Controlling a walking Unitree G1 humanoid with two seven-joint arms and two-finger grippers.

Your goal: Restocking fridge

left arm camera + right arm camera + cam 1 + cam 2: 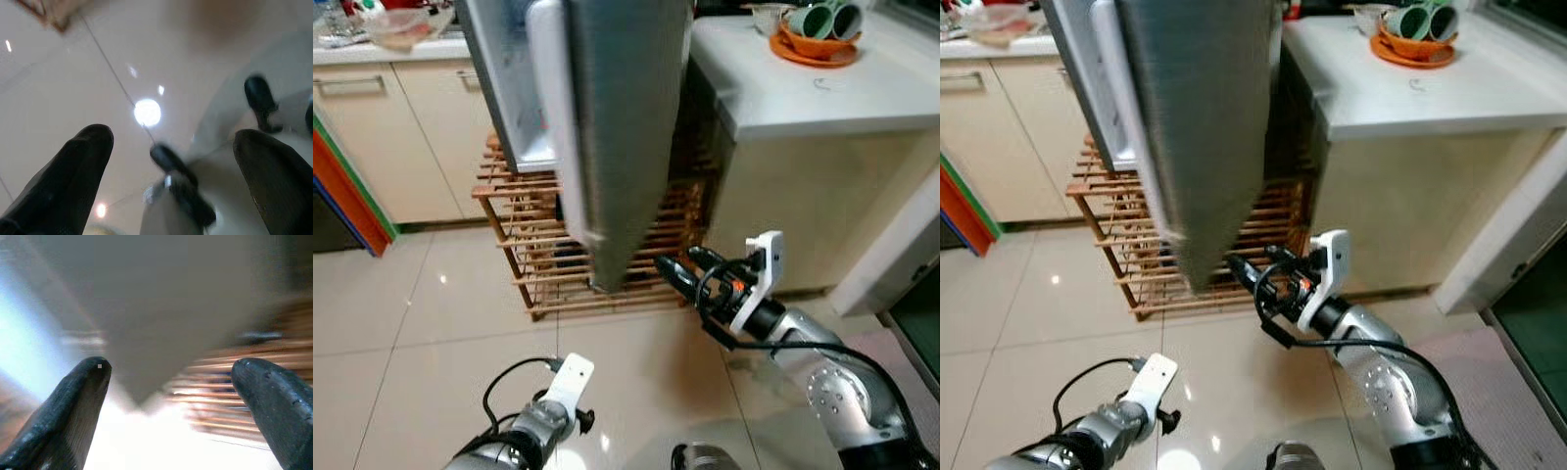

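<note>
Currently my right gripper [671, 264], fingers spread, nears the fridge door [626, 127]; heavy, rigid, its lower edge is just ahead.

Fridge door [617, 127] swung open, blocks middle of view, lower corner just ahead of right gripper [674, 270], fingers spread. Wooden rack [524, 250] behind door, beside counter [803, 98]. Bare tiled floor [421, 323] left of door gives free passage. Left gripper [166, 161] low over floor, fingers apart.
</note>
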